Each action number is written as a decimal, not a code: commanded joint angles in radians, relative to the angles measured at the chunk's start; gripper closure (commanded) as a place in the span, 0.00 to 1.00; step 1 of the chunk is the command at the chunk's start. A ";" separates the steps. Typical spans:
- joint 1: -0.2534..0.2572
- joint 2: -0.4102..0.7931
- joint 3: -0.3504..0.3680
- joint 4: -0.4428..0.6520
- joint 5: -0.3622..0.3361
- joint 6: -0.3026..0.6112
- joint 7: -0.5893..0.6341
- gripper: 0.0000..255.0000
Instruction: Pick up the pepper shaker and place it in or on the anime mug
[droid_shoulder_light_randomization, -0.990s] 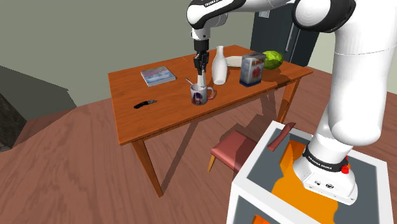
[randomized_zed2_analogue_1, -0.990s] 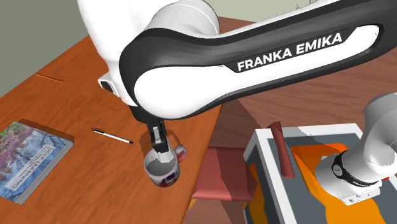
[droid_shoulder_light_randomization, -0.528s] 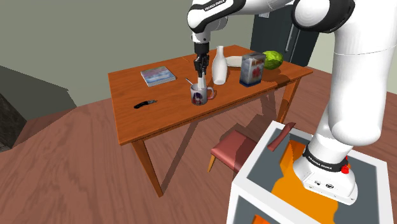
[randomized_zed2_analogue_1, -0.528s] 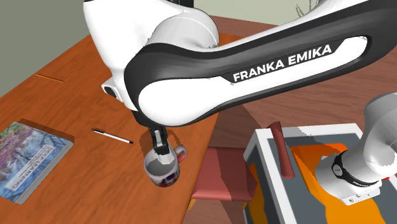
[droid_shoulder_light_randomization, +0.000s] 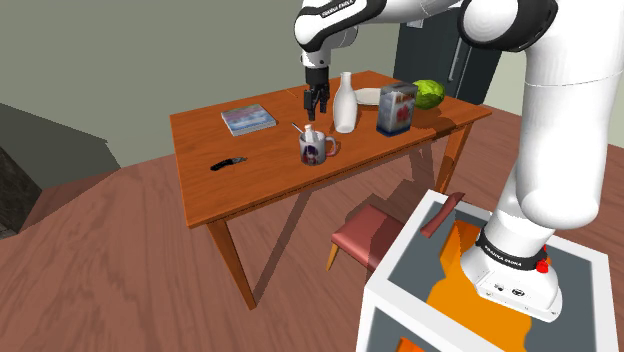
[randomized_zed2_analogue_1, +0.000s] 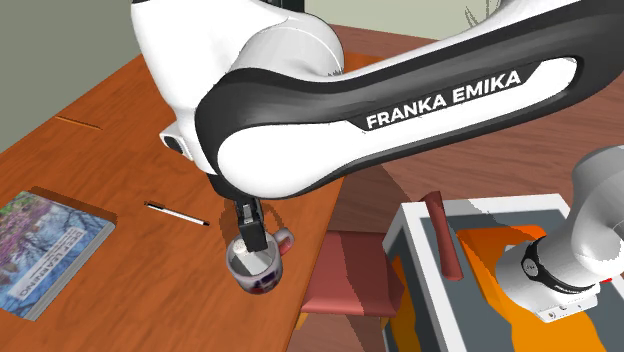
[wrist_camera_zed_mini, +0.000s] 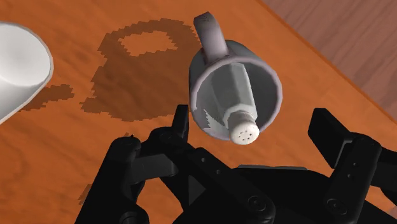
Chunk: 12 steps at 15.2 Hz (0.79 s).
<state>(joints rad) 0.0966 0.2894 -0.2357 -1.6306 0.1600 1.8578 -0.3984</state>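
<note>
In the shoulder view the gripper (droid_shoulder_light_randomization: 316, 110) hangs straight above the printed mug (droid_shoulder_light_randomization: 317, 150) on the wooden table (droid_shoulder_light_randomization: 260, 165). There is a clear gap below its fingertips. The pale pepper shaker (droid_shoulder_light_randomization: 312, 133) pokes out of the mug's mouth directly under them. A white bottle (droid_shoulder_light_randomization: 346, 103) stands just beside the fingers, which probably explains the vertical approach: it keeps the hand clear of its neighbour.

In the second exterior view the gripper (randomized_zed2_analogue_1: 251, 240) is again over the mug (randomized_zed2_analogue_1: 256, 272), close above its rim. How far apart the fingers stand cannot be read from here.

In the wrist view the two black fingers (wrist_camera_zed_mini: 180, 124) stand wide apart and touch nothing. The grey mug (wrist_camera_zed_mini: 211, 38) sits below and between them. Inside it the shaker (wrist_camera_zed_mini: 236, 95) leans, its base down in the cup, its body against the inner wall and its perforated white cap up near the rim, closest to the fingers. It is taller than the mug is deep, so a tilted rest against the wall seems the natural way for it to settle. By the look of it the placing is done, and the spread fingers leave room to lift away without catching the cap.
</note>
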 joint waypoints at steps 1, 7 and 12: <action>0.000 0.000 0.000 0.000 0.000 0.000 0.000 0.00; -0.010 -0.004 -0.005 0.122 -0.005 -0.125 0.005 0.00; -0.010 -0.003 -0.005 0.122 -0.005 -0.125 0.005 0.00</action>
<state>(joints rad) 0.0870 0.2860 -0.2410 -1.5089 0.1553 1.7328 -0.3932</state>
